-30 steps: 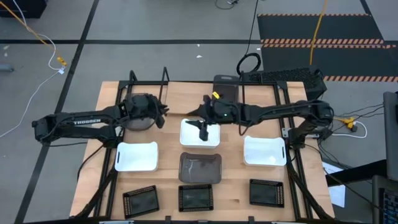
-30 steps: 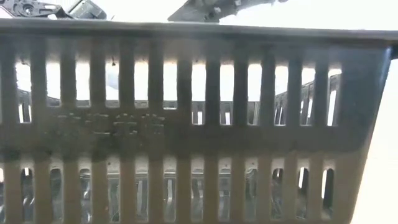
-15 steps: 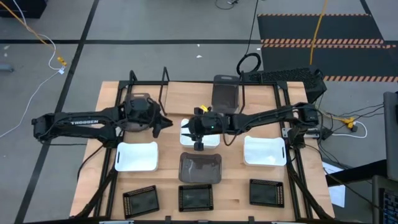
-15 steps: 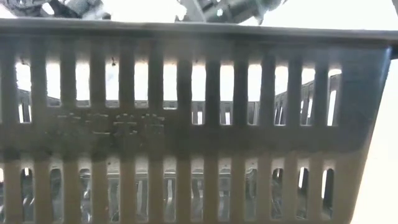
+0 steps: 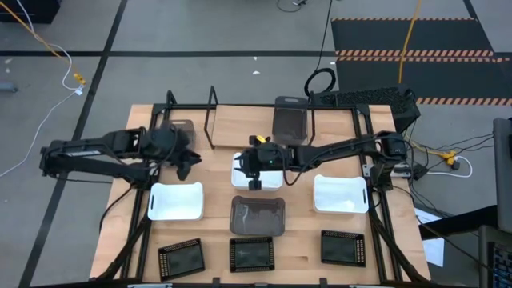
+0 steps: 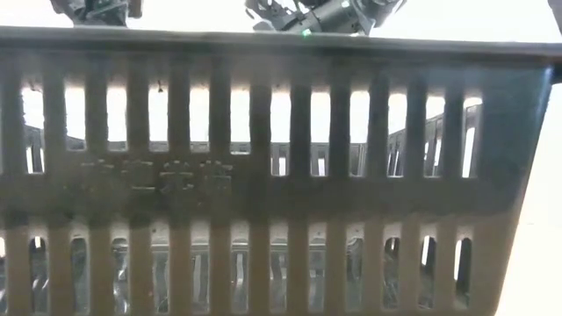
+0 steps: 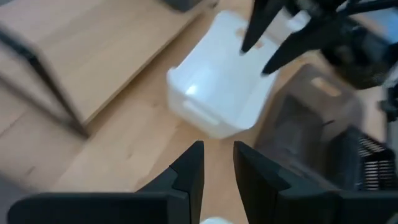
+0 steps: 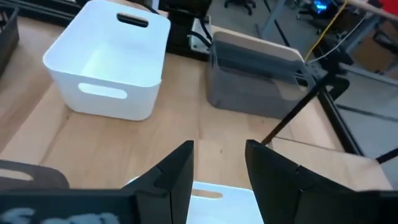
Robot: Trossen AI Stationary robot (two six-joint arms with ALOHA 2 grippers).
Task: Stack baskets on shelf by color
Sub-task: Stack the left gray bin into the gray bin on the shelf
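Three white baskets stand on the table: left, centre, right. One grey basket stands near the centre. Two more rest on the shelf, at its left and right of centre. Three black trays line the near edge. My right gripper is open above the centre white basket, whose rim shows between its fingers. My left gripper is open and empty, between the left shelf basket and the left white basket.
Black upright loop dividers stand along the shelf. Black frame rods run down both table sides. In the low view, the slatted wall of a grey basket fills the picture and hides the table behind it.
My left gripper has moved toward the table's near edge, a little left and upward; the grey basket on the shelf's left stays there. My right gripper has rolled and come down toward the near-left, over the centre white basket.
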